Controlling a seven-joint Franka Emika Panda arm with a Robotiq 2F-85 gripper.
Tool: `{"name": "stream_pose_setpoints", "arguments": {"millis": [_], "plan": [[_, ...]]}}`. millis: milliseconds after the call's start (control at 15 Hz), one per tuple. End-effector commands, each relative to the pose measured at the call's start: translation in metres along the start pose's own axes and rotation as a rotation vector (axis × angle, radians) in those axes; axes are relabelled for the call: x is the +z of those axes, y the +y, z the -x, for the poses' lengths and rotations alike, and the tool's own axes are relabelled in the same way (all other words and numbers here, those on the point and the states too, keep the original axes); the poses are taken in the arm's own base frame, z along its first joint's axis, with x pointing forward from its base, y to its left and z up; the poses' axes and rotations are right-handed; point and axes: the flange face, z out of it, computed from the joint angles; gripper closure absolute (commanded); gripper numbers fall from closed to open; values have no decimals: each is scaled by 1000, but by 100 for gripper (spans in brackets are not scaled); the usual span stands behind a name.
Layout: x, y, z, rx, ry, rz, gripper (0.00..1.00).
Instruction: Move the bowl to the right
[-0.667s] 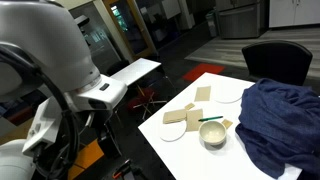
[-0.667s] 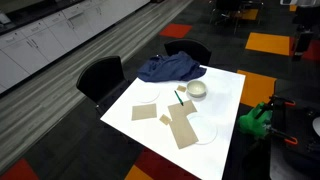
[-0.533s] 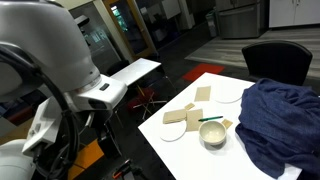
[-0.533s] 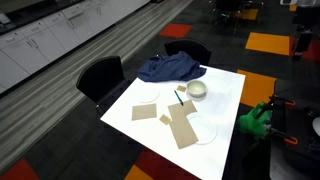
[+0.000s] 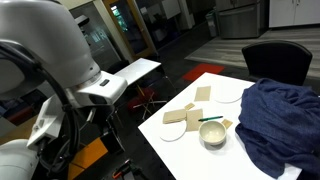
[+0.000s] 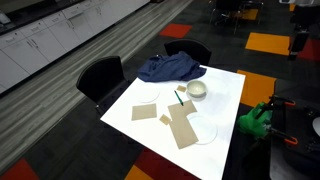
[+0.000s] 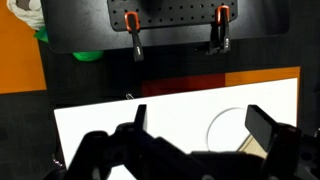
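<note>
The cream-white bowl [image 5: 213, 133] stands upright on the white table [image 5: 190, 155], next to a blue cloth; it also shows in an exterior view [image 6: 197, 90]. It does not show in the wrist view. A green pen [image 5: 210, 119] lies just behind the bowl. My gripper [image 7: 200, 125] shows in the wrist view as two dark fingers set wide apart with nothing between them. It hangs well above the table's near edge. The bowl is far from the gripper.
A crumpled blue cloth [image 5: 285, 120] covers the table's end by a black chair [image 5: 275, 62]. Two flat white plates [image 5: 175, 130] [image 5: 228, 95] and several tan cardboard pieces [image 6: 180, 125] lie on the table. A black pegboard with orange clamps [image 7: 170, 25] lies beyond the table edge.
The arm has shifted slightly. Bowl and table items have not moved.
</note>
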Motion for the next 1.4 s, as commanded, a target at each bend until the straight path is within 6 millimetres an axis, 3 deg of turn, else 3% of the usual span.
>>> {"name": "stream_pose_setpoints", "arguments": {"millis": [0, 267, 533, 1333], "plan": [[2, -21, -19, 74, 90, 38, 0], [8, -40, -51, 171, 206, 75, 0], [21, -45, -87, 282, 289, 69, 0], [87, 13, -191, 462, 426, 35, 0]]}}
